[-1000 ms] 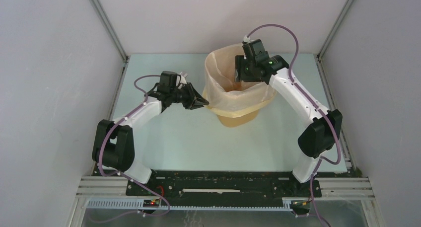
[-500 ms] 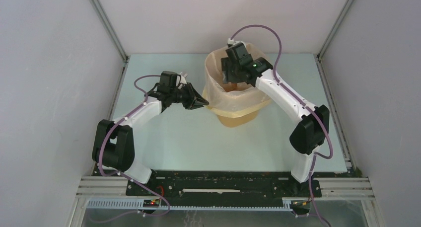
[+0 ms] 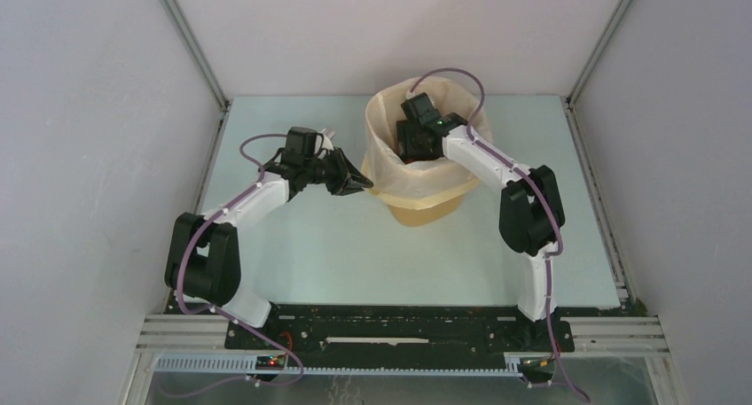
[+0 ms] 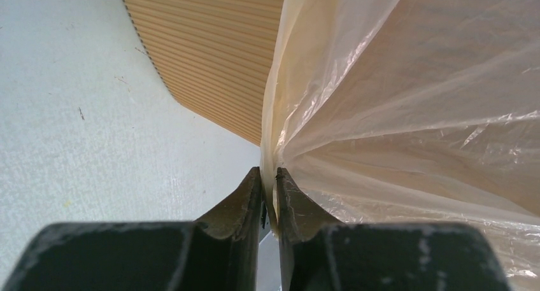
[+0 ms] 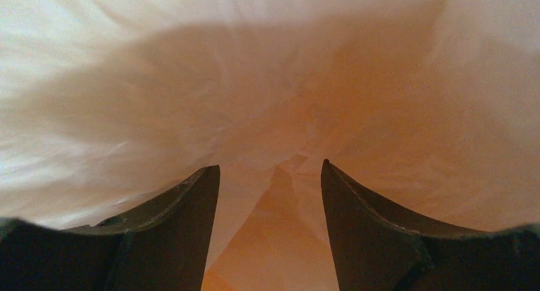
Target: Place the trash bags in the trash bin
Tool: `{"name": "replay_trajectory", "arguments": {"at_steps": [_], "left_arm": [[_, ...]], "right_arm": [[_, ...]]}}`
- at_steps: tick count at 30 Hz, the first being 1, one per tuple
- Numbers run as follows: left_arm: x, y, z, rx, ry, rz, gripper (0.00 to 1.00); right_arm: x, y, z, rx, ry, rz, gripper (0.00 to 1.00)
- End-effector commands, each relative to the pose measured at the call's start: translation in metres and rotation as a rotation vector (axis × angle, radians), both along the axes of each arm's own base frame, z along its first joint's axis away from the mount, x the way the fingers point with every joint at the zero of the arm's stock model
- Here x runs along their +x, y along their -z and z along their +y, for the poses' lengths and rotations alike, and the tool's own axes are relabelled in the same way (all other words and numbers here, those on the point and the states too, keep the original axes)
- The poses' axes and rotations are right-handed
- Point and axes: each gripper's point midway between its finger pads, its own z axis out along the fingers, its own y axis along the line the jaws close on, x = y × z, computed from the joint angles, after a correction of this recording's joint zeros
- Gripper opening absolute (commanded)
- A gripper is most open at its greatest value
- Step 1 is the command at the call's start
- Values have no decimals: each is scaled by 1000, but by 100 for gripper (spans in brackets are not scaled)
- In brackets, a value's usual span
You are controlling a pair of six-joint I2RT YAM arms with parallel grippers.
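Note:
The yellow-orange trash bin (image 3: pixel 424 212) stands at the table's middle back. The translucent trash bag (image 3: pixel 384 139) lines its mouth and drapes over its rim. My left gripper (image 3: pixel 365 184) is shut on the bag's pale yellow rim at the bin's left side; the wrist view shows the film pinched between the fingertips (image 4: pixel 251 183), with the slitted bin wall (image 4: pixel 210 42) beyond. My right gripper (image 3: pixel 412 144) reaches down inside the bag-lined bin. It is open (image 5: pixel 270 173), with crinkled bag film (image 5: pixel 267 100) all around and nothing between its jaws.
The pale table (image 3: pixel 328 245) is walled by grey panels on the left, right and back. Both arms' purple cables loop above them. The black base rail (image 3: pixel 399 334) runs along the near edge.

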Motion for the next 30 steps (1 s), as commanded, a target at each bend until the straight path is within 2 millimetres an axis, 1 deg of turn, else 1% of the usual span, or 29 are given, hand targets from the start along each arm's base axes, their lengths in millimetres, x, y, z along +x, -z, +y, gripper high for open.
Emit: {"name": "replay_trajectory", "arguments": {"at_steps": [1,3,6,8,9,10,14,15,17,19,23,25,30], "left_arm": [[14,-27,-7,-18,21,-87,18],[15,-27,-7,-18,20,-91,18],[17,-25,-7,-13,20,-86,18],[16,-23,-8,-12,22,-81,17],[16,-22,-8,-11,23,-81,17],[16,-23,-7,-12,23,-83,17],[15,-22,-7,-10,28,-85,17],[15,-22,-7,-10,29,-84,17],[15,-21,-8,-11,32,-82,17],[14,-19,-7,-8,33,-83,17],[15,-18,-7,-8,31,-75,17],[15,-20,-8,-8,30,-80,17],[18,-22,-7,-9,20,-84,17]], "right_arm": [[7,6,12,53,20,-63,69],[5,15,16,67,9,-50,70],[3,12,21,64,-13,-13,71],[1,1,20,47,-17,5,71],[1,-9,19,45,-21,1,72],[-2,-17,17,43,-26,6,74],[-20,-57,2,69,-24,40,75],[-25,-63,-2,67,-33,38,76],[-37,-66,-4,74,-62,55,78],[-46,-61,-2,82,-83,81,78],[-54,-30,3,56,-98,124,80],[-52,-13,10,54,-102,139,84],[-42,32,17,11,-96,213,84]]}}
